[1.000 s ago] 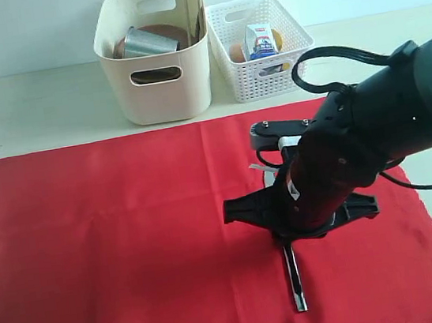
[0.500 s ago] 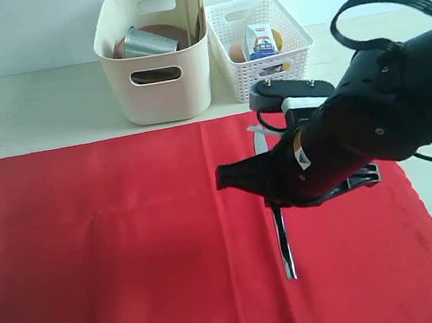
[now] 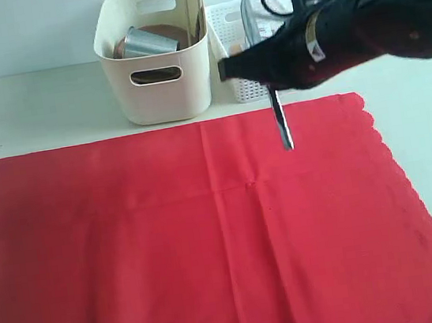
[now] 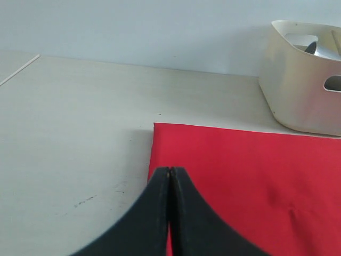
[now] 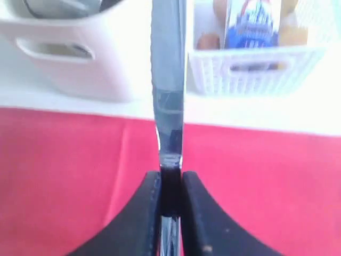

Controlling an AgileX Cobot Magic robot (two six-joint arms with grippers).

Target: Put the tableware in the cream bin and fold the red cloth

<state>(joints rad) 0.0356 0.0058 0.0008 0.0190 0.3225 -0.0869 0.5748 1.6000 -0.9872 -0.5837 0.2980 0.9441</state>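
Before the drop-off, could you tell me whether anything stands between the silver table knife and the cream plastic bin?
Nothing visible does: the silver table knife, held by the right gripper, hangs in open air beside the cream plastic bin.

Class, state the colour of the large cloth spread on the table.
Bright red: the cloth shows best in the exterior view.

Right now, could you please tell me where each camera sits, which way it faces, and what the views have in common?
Exterior view: off the arms, raised, looking down across the red cloth toward the cream bin; the right arm shows.
Left wrist view: low behind the shut left gripper, facing a cloth corner and bare table.
Right wrist view: behind the right gripper, looking along the gripped knife toward the white basket.
Shared: all three show the cloth and the bin.
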